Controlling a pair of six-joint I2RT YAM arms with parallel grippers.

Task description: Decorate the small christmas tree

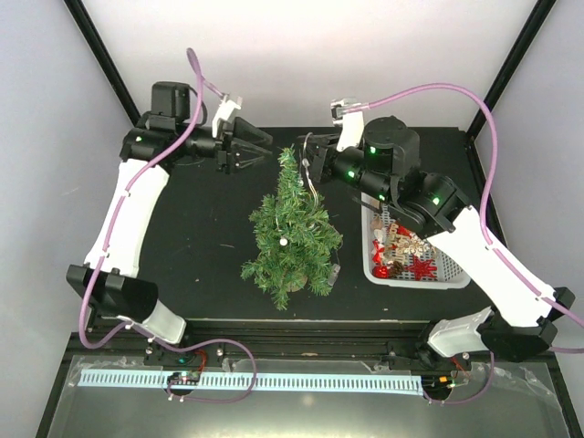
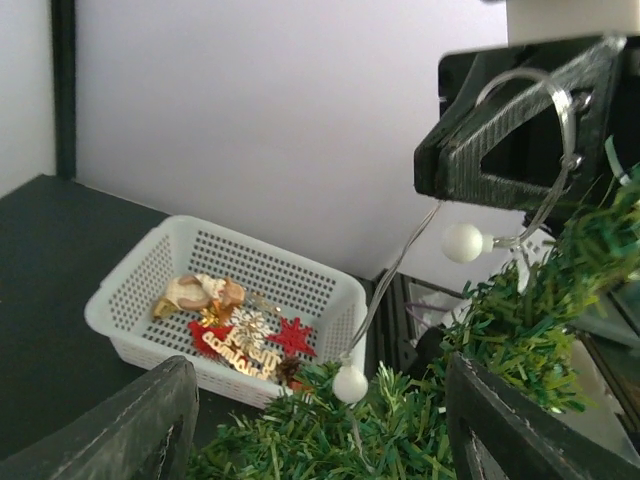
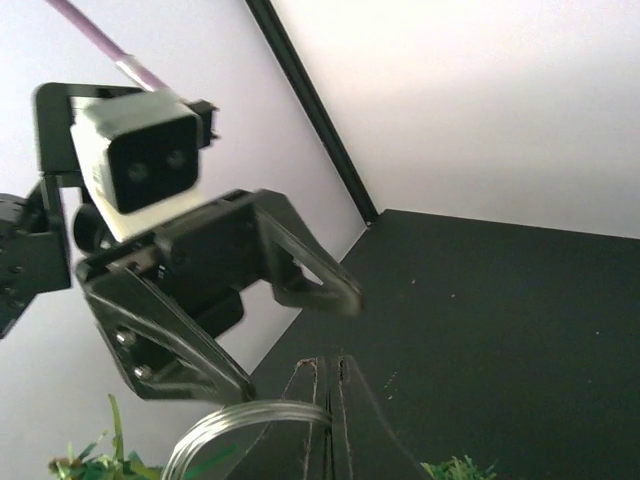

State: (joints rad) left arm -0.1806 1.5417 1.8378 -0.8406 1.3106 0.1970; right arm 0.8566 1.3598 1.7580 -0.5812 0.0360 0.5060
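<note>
The small christmas tree [image 1: 288, 234] stands upright mid-table, dark green on a small base. A thin silver wire of white bulb lights [image 1: 316, 190] hangs over its upper branches. My right gripper [image 1: 310, 161] is shut on that wire just right of the treetop; the right wrist view shows its closed fingers [image 3: 345, 420] pinching coiled wire loops [image 3: 240, 418]. My left gripper [image 1: 255, 151] is open and empty, just left of the treetop. In the left wrist view its fingers [image 2: 130, 430] straddle the branches [image 2: 330, 435], with bulbs [image 2: 462, 243] dangling from the wire.
A white perforated basket [image 1: 456, 272] at the right holds red stars, a gold sign and other ornaments [image 1: 401, 248]; it also shows in the left wrist view [image 2: 330, 290]. Black frame posts stand at the back corners. The table's near edge has a rail with cables.
</note>
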